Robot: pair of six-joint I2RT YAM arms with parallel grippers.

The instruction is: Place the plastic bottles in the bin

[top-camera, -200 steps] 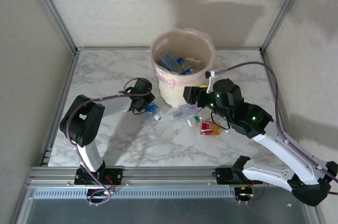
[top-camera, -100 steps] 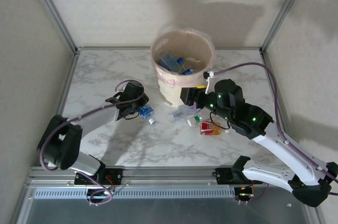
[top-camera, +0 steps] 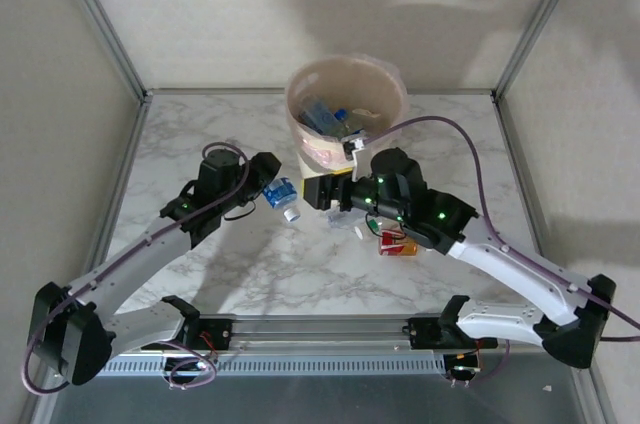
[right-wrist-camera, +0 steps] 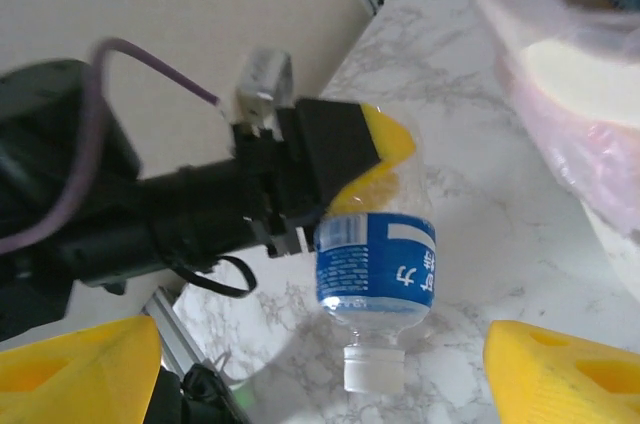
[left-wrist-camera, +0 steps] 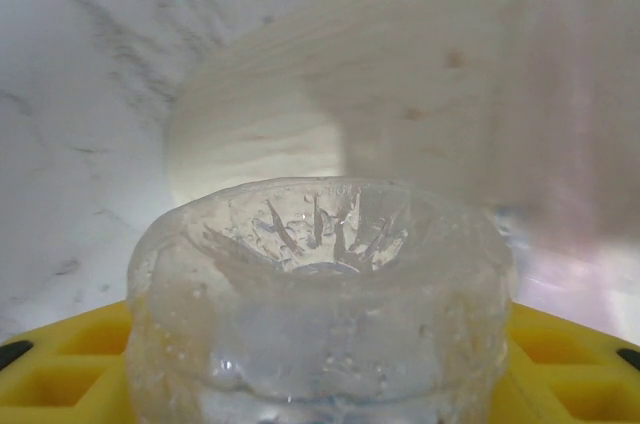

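One clear plastic bottle with a blue label (top-camera: 281,194) is clenched in your left jaws, just left of centre in the overhead view, at the end of the left arm (top-camera: 150,244) that reaches up from the lower left corner. It hangs with its white cap (top-camera: 291,214) pointing down; you cannot tell from above whether the cap clears the marble tabletop (top-camera: 190,144). In the left wrist view the bottle's ribbed base (left-wrist-camera: 320,274) fills the lower middle of the frame, seated between the yellow pads (left-wrist-camera: 60,364), with the bin's cream wall (left-wrist-camera: 400,114) close behind it at upper right. Your right jaws stand released, wide apart: in the right wrist view their yellow fingertips (right-wrist-camera: 80,364) sit in the two lower corners and touch nothing, while the held bottle (right-wrist-camera: 378,269) hangs at centre frame beyond them, a yellow pad (right-wrist-camera: 385,139) of the left jaws pressed on its upper part. From above, the right arm (top-camera: 440,219) comes in from the lower right and its wrist ends just right of that bottle, in front of the bin's lower wall. The bin (top-camera: 292,104) stands at upper centre, near the far edge of the tabletop, its pinkish liner (right-wrist-camera: 560,74) folded over the rim, and several bottles (top-camera: 330,119) lie inside it. A red-labelled bottle (top-camera: 398,242) lies on the tabletop below centre right, beside the right arm, and a smaller one with a white cap (top-camera: 365,230) lies just left of it, partly hidden.
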